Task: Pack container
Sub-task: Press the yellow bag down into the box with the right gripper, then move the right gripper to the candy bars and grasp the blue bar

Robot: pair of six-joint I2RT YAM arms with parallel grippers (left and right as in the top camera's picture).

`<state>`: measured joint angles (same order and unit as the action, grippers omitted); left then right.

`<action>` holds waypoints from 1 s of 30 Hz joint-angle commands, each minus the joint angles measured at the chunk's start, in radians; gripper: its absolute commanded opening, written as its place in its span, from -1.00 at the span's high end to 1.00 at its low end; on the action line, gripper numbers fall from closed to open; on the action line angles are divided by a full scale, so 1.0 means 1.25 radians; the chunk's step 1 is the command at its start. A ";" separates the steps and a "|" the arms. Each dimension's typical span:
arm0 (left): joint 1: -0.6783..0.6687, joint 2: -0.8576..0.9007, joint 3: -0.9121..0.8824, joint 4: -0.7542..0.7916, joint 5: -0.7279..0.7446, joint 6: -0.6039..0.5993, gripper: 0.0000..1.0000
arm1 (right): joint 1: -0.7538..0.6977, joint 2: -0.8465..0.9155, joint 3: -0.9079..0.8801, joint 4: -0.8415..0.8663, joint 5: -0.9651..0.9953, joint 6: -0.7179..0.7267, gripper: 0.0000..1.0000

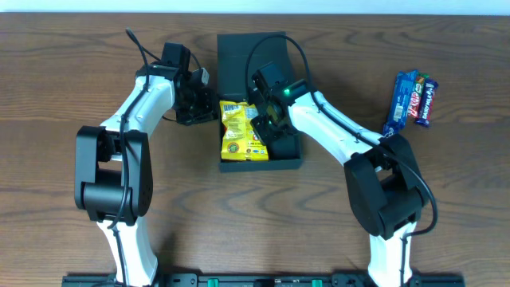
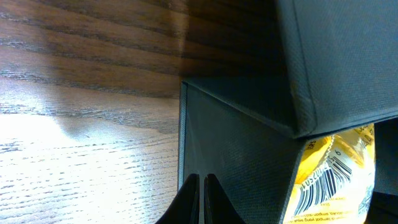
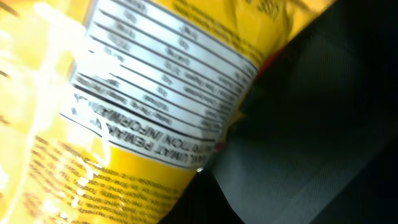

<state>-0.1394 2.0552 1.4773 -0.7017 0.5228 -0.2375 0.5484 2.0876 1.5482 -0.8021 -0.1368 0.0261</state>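
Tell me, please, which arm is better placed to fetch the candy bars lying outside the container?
The right arm, probably. The candy bars lie on its side of the table, near its elbow, while the left gripper sits beside the container on the opposite side, with it between.

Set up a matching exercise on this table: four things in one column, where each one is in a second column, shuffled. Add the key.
Column A
1. yellow packet
2. candy bars
3. left gripper
4. lid

Column B
a. on the table, right of the container
b. open, at the container's far side
c. lying in the container
d. just outside the container's left wall

Pairs: 1-c, 2-a, 3-d, 4-b
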 commanded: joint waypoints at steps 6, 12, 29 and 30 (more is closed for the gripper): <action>0.000 0.013 0.008 -0.001 -0.005 -0.011 0.88 | 0.018 0.007 -0.002 0.018 -0.058 0.021 0.97; 0.001 0.013 0.008 -0.001 -0.005 -0.011 0.88 | 0.002 -0.026 0.076 -0.073 0.029 0.020 0.97; 0.000 0.013 0.008 -0.001 -0.005 -0.011 0.88 | -0.477 -0.052 0.213 -0.141 0.225 0.117 -0.16; 0.000 0.013 0.008 -0.001 -0.005 -0.011 0.88 | -0.487 -0.027 0.213 -0.139 0.223 0.117 -0.29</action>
<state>-0.1383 2.0556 1.4773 -0.7021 0.5159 -0.2405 -0.0463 1.9778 1.8351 -0.9730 0.1566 0.1257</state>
